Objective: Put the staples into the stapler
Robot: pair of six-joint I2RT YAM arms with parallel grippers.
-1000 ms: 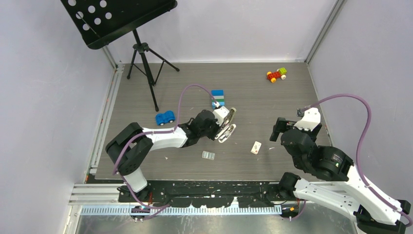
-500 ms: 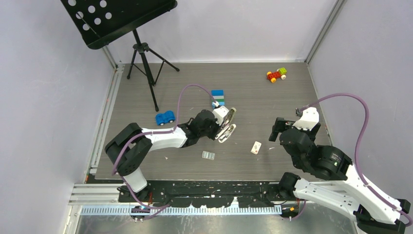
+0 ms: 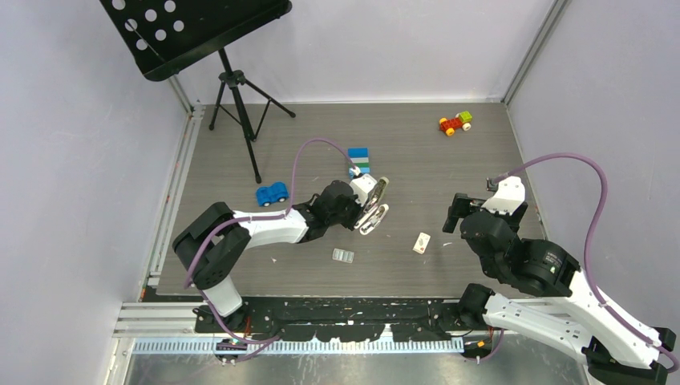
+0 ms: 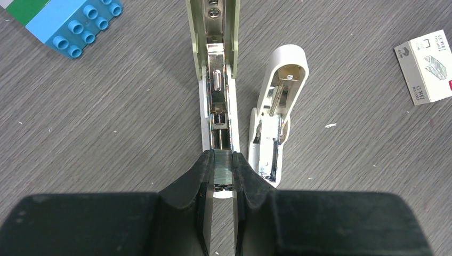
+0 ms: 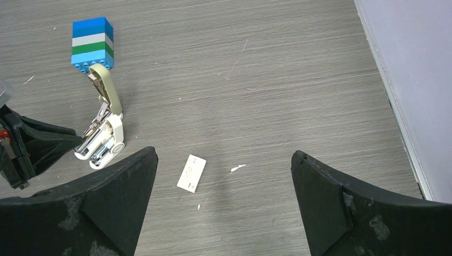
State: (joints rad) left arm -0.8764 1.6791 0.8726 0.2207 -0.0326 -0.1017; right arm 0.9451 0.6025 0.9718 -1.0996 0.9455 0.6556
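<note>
Two risks. The staples (image 4: 223, 169) could go in tilted and jam on the rail edge of the stapler (image 4: 218, 90), and an early release could spill them onto the table, since nothing braces the stapler. The strip is short, ribbed and silvery-grey, pinched by its sides in the clenched left claw (image 4: 223, 156) at the near end of the open channel; can't tell if it's seated. The stapler lies opened mid-table, beige top hinged away, white base under. White clip piece (image 4: 280, 80) just beside it. Right claw (image 5: 224, 154) gapes wide with nothing in it, above the box (image 5: 191, 173), well apart from the stapler.
</note>
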